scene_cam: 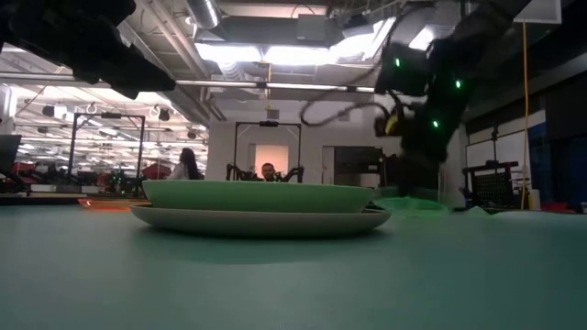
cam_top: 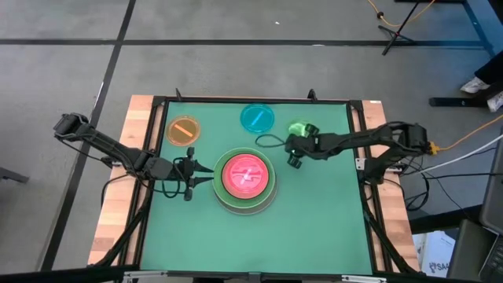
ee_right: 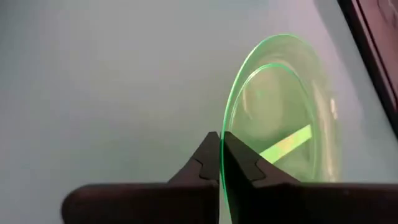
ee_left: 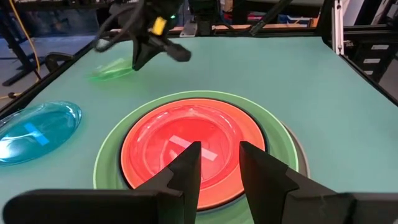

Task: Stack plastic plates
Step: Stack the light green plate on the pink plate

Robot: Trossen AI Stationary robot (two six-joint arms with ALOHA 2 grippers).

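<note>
A stack of plates (cam_top: 246, 179) stands mid-table: a grey-white plate (scene_cam: 261, 221) at the bottom, a light green one (ee_left: 109, 163) on it, and red-pink ones (ee_left: 186, 146) on top. An orange plate (cam_top: 183, 130) and a cyan plate (cam_top: 257, 117) lie flat near the far edge. My right gripper (ee_right: 221, 155) is shut on the small lime plate (cam_top: 301, 128), right of the cyan one. My left gripper (ee_left: 217, 168) is open at the stack's left rim and touches nothing. My right gripper pinches the lime plate's rim (ee_right: 222, 140) between its two fingers, with the thin edge running up out of the shut tips. The fingers come down at it from above. The plate is tilted, its held side raised; its other side (ee_left: 102, 73) sits low by the table.
The green mat (cam_top: 314, 228) has free room on its near half and right of the stack. A black frame (cam_top: 358, 126) borders the mat, with wooden table strips outside it. People sit in the room beyond the far edge.
</note>
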